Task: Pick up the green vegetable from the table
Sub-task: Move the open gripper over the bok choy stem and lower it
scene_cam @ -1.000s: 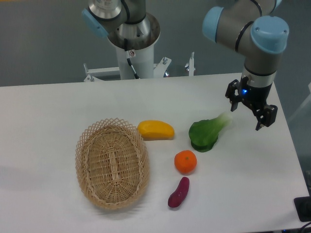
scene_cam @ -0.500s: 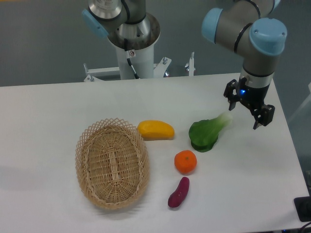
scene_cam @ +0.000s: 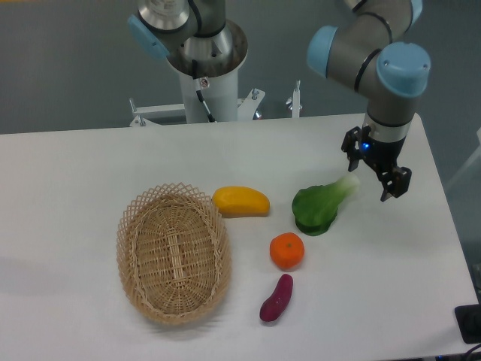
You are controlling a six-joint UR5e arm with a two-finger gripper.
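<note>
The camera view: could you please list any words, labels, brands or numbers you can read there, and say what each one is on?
No readable text anywhere in this view.
The robot base column carries a small white tag, too small to read.
The gripper, green vegetable, basket and table show no markings.

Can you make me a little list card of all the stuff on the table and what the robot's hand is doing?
tool: open, empty, near the pale stalk end of the green vegetable, not gripping it
green vegetable: lying on the table, right of centre
yellow fruit: left of the green vegetable
orange: in front of the green vegetable
purple sweet potato: in front of the orange
basket: woven, empty, on the left
</note>
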